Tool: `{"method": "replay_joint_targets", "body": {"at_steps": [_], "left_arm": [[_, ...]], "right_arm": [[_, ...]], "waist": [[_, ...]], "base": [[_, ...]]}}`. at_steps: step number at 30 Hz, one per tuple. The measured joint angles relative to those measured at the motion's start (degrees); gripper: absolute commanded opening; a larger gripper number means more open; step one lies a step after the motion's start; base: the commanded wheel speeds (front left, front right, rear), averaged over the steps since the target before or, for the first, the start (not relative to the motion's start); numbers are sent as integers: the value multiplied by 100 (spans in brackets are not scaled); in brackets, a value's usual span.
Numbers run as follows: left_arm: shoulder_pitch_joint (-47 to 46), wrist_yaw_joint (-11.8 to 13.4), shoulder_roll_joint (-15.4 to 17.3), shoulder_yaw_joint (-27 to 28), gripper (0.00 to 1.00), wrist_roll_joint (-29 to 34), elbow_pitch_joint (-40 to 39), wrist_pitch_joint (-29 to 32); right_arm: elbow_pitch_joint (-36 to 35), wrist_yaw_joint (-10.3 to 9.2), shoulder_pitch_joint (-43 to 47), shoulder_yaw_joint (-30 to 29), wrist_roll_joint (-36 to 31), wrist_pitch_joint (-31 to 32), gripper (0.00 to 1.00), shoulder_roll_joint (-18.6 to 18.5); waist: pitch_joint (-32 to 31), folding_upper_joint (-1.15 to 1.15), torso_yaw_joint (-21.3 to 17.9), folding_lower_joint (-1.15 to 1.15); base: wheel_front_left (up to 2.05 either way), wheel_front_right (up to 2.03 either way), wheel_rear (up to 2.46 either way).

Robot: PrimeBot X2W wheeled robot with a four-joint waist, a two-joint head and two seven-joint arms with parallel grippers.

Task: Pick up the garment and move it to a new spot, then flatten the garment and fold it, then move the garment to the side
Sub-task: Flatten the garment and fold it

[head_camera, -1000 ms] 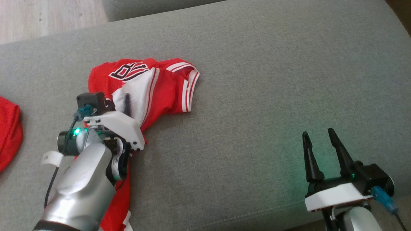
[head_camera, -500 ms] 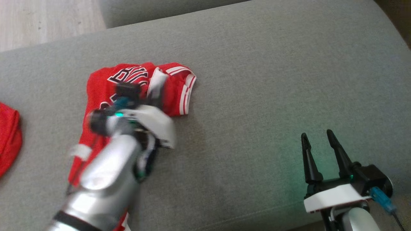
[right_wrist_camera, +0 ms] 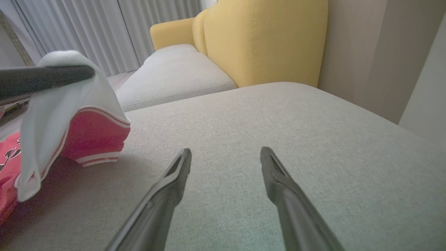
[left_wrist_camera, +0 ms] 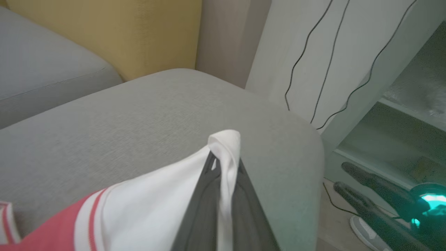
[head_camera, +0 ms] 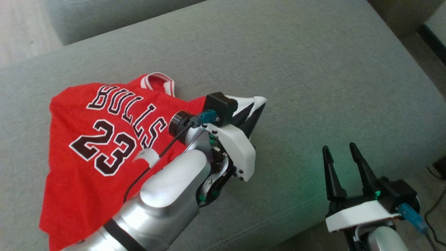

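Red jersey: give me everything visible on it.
The jersey is red and looks like a thin sports knit. Black, white-edged BULLS and 23 face up, and there is red-and-white striped trim at the neck. Most of it lies spread but rumpled on the grey sofa cushion. One white part is pinched in the shut left gripper and held up off the cushion, with the cloth tenting down from it.

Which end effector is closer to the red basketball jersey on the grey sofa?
Left. The left end effector is shut on a white edge of the red fabric basketball jersey. The right end effector is open, apart from it, over grey sofa cushion.
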Motion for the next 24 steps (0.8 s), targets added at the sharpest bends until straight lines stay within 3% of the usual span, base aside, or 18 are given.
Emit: {"method": "replay_joint_targets", "body": {"at_steps": [3, 4, 6, 7, 11, 19, 22, 24], "left_arm": [[-102, -78, -1, -123, 0, -409, -69, -213], [-142, -41, -5, -187, 9, -499, -67, -301], [-252, 19, -7, -328, 58, -656, -52, -479], [-306, 19, -5, -394, 98, -765, -23, -524], [-369, 31, -10, -750, 100, -1168, 42, -631], [-298, 502, 12, -838, 100, -1374, 254, -827], [-59, 827, 264, -775, 100, -1404, 147, -867], [174, 1126, 611, -665, 100, -1395, 77, -900]], "right_arm": [[30, 0, -1, 5, 37, 0, 100, 1], [31, 0, -1, 3, 57, 0, 100, 0], [51, 0, -1, 5, 58, 0, 100, 0], [55, 0, -1, 15, 58, 0, 100, 0], [63, 0, -1, 7, 100, 0, 100, 0], [78, 0, 10, -108, 90, 0, 100, 0], [71, 0, 42, -135, 89, 0, 100, 1], [68, 0, 53, -171, 89, 0, 100, 0]], "waist": [[47, 0, -178, 0], [62, 0, -223, 0], [85, 0, -283, 0], [91, 0, -302, 0], [63, 0, -296, 0], [-96, 0, -28, 0], [-182, 0, 98, 0], [-239, 0, 184, 0]], "base": [[0, 0, 0], [0, 0, 0], [0, 0, 0], [0, 0, 0], [0, 0, 0], [0, 0, 0], [0, 0, 0], [0, 0, 0]]}}
